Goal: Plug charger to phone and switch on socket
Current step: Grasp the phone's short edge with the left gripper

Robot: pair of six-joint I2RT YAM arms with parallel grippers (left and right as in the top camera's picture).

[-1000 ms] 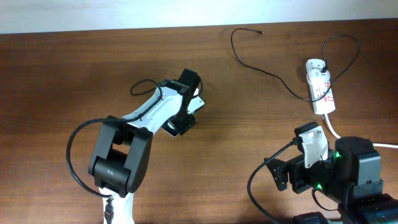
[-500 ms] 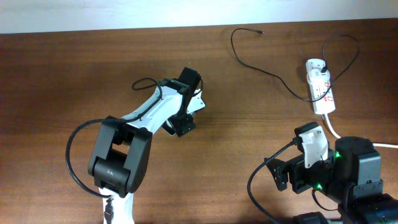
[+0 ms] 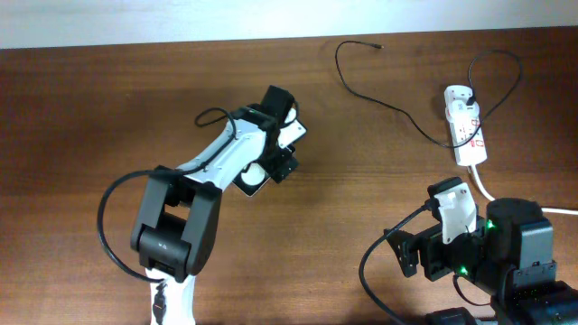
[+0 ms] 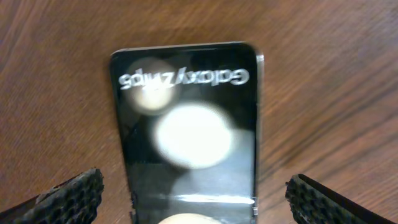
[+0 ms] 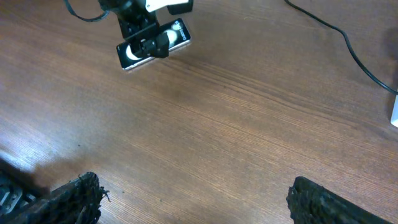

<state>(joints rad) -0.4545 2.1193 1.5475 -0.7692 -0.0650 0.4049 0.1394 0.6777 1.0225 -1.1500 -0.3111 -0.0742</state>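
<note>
Your left gripper (image 4: 196, 198), jaws spread astride the phone (image 4: 186, 130) well clear of every table (image 3: 81, 108) edge, has swung toward the far edge; nothing grasped yet; right gripper (image 5: 198, 200) likewise agape; charger (image 3: 379, 95) plugged into the socket, its other end free.

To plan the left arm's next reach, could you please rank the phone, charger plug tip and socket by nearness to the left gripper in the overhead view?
1. Phone, right beneath the left gripper.
2. Charger plug tip, up and to the right.
3. Socket, at the far right.
</note>
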